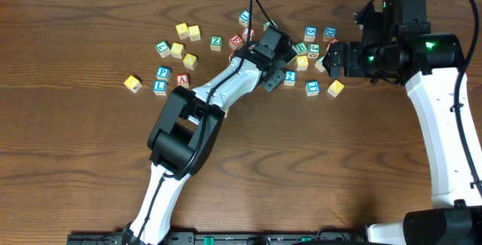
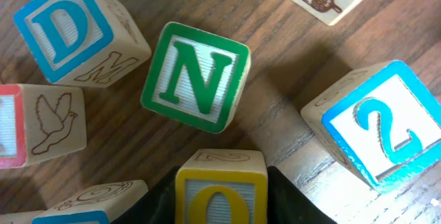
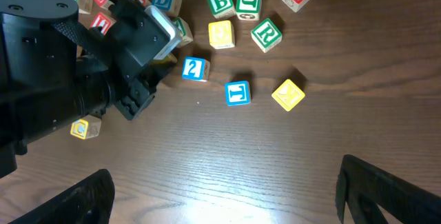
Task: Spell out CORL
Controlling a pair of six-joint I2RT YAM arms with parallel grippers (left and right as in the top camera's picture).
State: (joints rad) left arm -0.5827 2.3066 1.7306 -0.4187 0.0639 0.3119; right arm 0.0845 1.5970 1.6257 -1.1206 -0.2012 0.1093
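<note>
Desk (image 1: 68, 162): dark brown wood with a long grain running left to right. It fills every view, with a soft glare near the right hand in the right wrist view.
Front edge: a black rail (image 1: 248, 239) runs along the bottom of the overhead view, near the feet of both arms.
Left arm (image 1: 192, 120): white and black, it reaches from the front edge slantwise up to the middle of the cube group.
Right arm (image 1: 440, 117): it rises along the right side and bends left toward the same group.
Cube group: many small letter cubes are scattered on the far half of the desk. Most lie apart from each other.
Right hand (image 3: 227, 196): spread wide with nothing between its fingers, above bare wood.
Left hand (image 2: 222, 182): it pinches the yellow O cube (image 2: 220, 200), with one dark finger on each side.
Green R cube (image 3: 266, 34): on the desk and a little turned, just right of a pale yellow cube (image 3: 220, 34) whose letter I cannot read.
Blue T cube (image 3: 238, 92): alone on the desk, near the blue 2 cube (image 3: 196, 68).
Green N cube (image 2: 196, 76): flat on the desk, just beyond the O cube.
</note>
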